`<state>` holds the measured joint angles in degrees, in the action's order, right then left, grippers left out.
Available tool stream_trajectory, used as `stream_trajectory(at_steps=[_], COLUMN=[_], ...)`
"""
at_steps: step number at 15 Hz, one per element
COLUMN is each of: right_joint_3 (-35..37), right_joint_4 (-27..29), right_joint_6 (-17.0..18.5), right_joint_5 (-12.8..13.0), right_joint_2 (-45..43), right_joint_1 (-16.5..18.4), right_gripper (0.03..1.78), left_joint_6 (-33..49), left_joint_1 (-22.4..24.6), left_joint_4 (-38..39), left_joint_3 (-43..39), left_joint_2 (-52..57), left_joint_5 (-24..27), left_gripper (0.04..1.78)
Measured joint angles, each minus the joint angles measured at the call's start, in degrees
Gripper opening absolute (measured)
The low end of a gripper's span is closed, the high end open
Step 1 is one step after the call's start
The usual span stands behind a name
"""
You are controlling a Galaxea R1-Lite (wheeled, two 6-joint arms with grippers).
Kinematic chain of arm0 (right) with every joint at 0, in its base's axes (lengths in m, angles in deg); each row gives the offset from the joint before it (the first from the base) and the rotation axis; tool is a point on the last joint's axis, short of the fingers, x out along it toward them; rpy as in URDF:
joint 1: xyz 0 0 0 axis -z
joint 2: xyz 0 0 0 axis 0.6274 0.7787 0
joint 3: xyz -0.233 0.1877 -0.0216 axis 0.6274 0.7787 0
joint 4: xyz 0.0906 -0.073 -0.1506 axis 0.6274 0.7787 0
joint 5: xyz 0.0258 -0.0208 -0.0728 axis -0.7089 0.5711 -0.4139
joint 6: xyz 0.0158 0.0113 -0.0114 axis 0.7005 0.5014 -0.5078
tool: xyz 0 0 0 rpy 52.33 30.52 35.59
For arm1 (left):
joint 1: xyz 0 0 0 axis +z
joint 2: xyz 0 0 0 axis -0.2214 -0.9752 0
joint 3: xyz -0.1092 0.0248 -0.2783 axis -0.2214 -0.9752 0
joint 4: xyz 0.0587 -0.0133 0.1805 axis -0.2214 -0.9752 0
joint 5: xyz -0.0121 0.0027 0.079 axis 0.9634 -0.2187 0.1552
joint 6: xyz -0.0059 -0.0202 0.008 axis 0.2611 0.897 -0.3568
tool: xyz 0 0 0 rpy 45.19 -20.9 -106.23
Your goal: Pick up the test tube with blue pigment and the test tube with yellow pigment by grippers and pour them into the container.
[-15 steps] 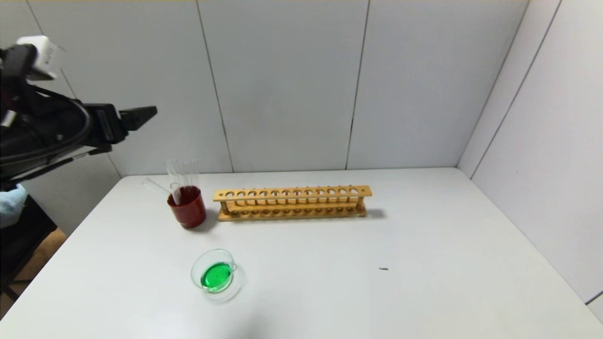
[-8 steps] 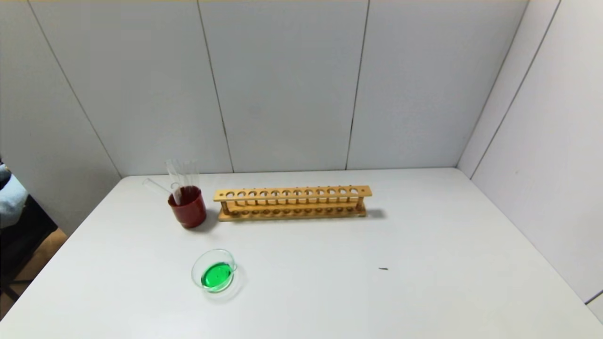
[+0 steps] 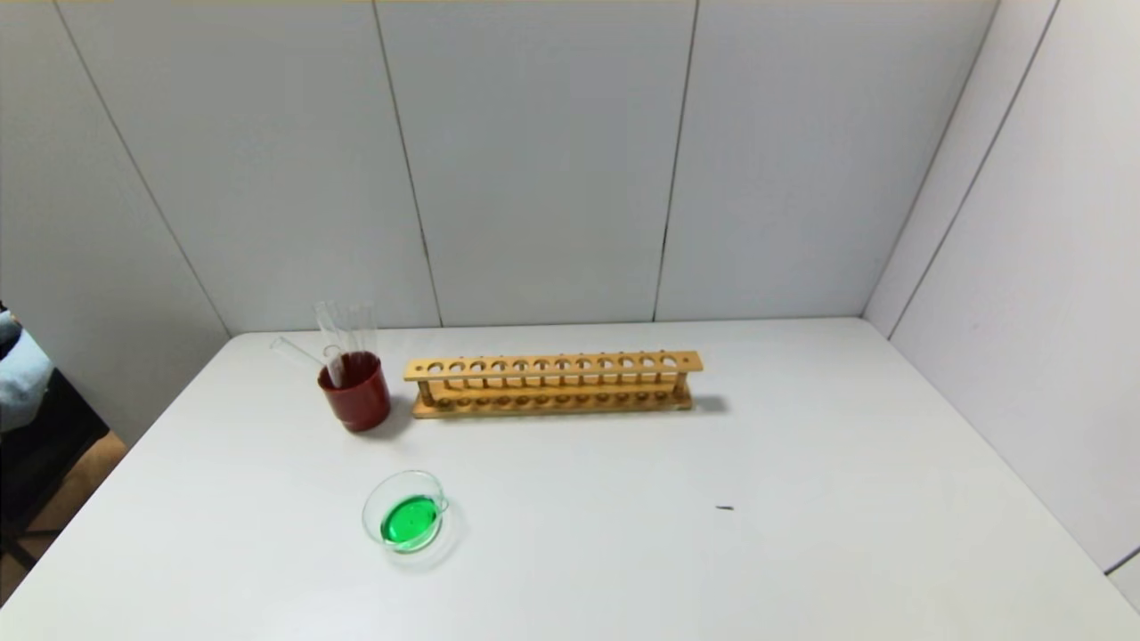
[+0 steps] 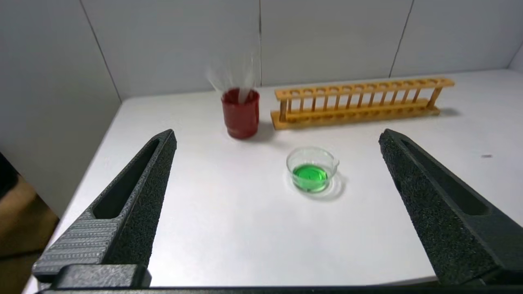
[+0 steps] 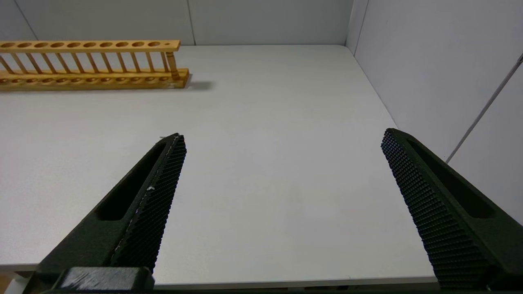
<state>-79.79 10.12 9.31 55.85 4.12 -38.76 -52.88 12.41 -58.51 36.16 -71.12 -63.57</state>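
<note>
On the white table (image 3: 677, 552), a small shallow dish of clear glass (image 3: 405, 515) sits near the front left, holding bright green liquid. Behind it stands a dark red cup (image 3: 355, 393) with clear empty glass test tubes (image 3: 343, 334) leaning in it, just beside the long wooden tube rack (image 3: 552, 383). No blue or yellow liquid shows in any tube. Both grippers are out of the head view; the left gripper (image 4: 278, 136) and the right gripper (image 5: 282, 136) each hold their fingers wide apart, empty, above the table's front edge

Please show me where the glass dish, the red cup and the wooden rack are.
glass dish (image 3: 405, 492), head view, on its rim.
red cup (image 3: 356, 405), head view, on its wall.
wooden rack (image 3: 552, 365), head view, on its top bar.
</note>
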Motion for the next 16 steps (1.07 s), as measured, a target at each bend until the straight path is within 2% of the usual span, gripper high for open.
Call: stream_trajectory(at_steps=[3, 6, 13, 16], right_joint_3=[0.0, 0.0, 0.0, 0.0], right_joint_4=[0.0, 0.0, 0.0, -0.1], right_joint_6=[0.0, 0.0, -0.2, -0.2], right_joint_5=[0.0, 0.0, 0.0, 0.0], right_joint_2=[0.0, 0.0, 0.0, 0.0], right_joint_1=[0.0, 0.0, 0.0, 0.0], right_gripper=[1.75, 1.75, 1.75, 1.75], left_joint_6=[-0.3, -0.3, 1.3, 10.0], left_joint_1=[0.1, 0.1, 0.1, 0.1], left_joint_4=[4.7, 9.5, 9.3, 9.6], left_joint_3=[-9.4, -15.1, -16.2, -16.3], left_joint_2=[2.3, 3.0, 3.2, 3.2], left_joint_5=[-0.6, -4.7, -5.4, -4.9], left_gripper=[1.75, 1.75, 1.75, 1.75])
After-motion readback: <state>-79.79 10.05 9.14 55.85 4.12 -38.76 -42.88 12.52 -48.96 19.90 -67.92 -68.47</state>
